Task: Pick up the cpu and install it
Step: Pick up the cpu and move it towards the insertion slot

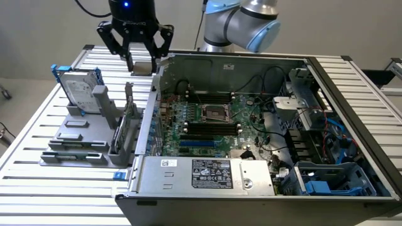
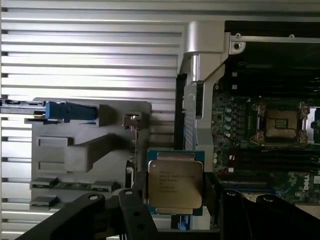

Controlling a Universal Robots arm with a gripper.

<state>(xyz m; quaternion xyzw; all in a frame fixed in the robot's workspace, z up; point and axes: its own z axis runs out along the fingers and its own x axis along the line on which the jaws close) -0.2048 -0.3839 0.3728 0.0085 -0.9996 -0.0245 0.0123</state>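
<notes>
Exterior view, left to right.

- One hard drive (image 1: 82, 89), blue-framed, stands on edge in one grey holder (image 1: 69, 136) on the slatted table (image 1: 37, 183). It is below the gripper and off to the exterior view's left of it.
- One gripper (image 1: 143, 62): two black fingers (image 1: 116, 44) pinch one cpu (image 1: 143, 68) by its edges. The cpu is lifted clear of the holder, just beside the top corner of the case wall (in the wrist view its silver lid faces the camera, flat between the two fingers).
- One open computer case (image 1: 251, 63) lies below the gripper, to the exterior view's right of it.
- Inside it is one metal-framed socket (image 1: 215, 113), well apart from the held cpu, with two banks of black memory slots (image 1: 210, 128) flanking it.
- One power supply (image 1: 201, 173) sits at the near edge of the case, far below the gripper.
- One arm (image 1: 245, 21) rises behind the case.
</notes>
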